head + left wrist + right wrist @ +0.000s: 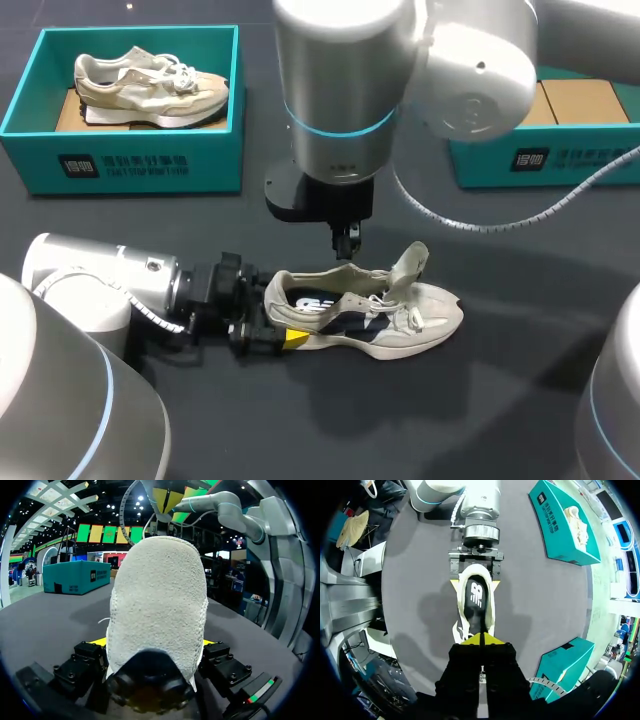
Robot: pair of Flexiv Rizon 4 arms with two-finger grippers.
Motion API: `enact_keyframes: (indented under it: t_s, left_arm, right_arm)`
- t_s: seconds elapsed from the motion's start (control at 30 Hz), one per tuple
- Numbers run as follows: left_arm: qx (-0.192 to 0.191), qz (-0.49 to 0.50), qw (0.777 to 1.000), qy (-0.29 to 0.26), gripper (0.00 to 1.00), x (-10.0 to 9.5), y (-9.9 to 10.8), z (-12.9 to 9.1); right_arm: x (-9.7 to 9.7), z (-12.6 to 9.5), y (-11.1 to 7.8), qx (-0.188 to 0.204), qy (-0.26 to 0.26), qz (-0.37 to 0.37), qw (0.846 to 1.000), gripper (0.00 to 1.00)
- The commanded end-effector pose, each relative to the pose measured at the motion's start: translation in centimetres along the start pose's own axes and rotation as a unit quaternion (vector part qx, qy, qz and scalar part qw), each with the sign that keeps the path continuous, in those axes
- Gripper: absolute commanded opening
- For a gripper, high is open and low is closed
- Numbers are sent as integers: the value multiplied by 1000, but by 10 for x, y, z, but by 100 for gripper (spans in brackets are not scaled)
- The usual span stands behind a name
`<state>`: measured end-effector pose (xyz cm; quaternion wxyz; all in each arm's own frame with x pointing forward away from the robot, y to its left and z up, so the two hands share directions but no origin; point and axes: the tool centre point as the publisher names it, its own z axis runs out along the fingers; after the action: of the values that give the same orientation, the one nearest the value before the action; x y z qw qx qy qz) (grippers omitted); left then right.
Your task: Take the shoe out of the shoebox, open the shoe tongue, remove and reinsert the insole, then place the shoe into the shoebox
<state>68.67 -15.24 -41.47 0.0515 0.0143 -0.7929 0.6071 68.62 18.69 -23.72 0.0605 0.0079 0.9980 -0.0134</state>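
The shoe (370, 315) lies on its sole on the table (500, 400), outside both teal boxes, with the tongue (408, 264) raised clear of the opening. The left gripper (474, 583) clamps the heel from both sides. The right gripper (481, 640) hangs above the opening with its yellow tips pressed together and nothing between them. The insole (476, 597) sits flat inside the shoe.

Judged step: insole removal. Procedure:
1. Maintain the heel clamp; it is the only restraint against lift.
2. Spread the right fingers before descent.
3. Enter at the heel end of the insole, where the collar is widest, and pinch one edge only.
4. Peel upward and toward the toe, not straight up.

Caution: the laces lie close to the entry path; a snag would likely drag the shoe out of the clamp
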Motion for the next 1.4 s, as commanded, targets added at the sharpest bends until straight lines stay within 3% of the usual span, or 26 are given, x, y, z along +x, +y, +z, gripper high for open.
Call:
enact_keyframes:
  t_s: [0.03, 0.13, 0.67, 0.9, 1.4]
  left_arm:
    - [-1, 0, 1000, -1, 0, 0, 0, 0]
    - [-1, 0, 1000, -1, 0, 0, 0, 0]
    - [-1, 0, 1000, -1, 0, 0, 0, 0]
    - [-1, 0, 1000, -1, 0, 0, 0, 0]
    - [-1, 0, 1000, -1, 0, 0, 0, 0]
  right_arm:
    - [1, 28, 11, -30, 7, -12, 999, 0]
    - [6, 45, 13, -75, 2, 7, 997, 0]
    - [6, 45, 13, -75, 2, 7, 997, 0]
    - [-6, 91, 30, -109, 41, -13, 993, 0]
    - [3, 122, 32, -117, 64, -9, 991, 0]
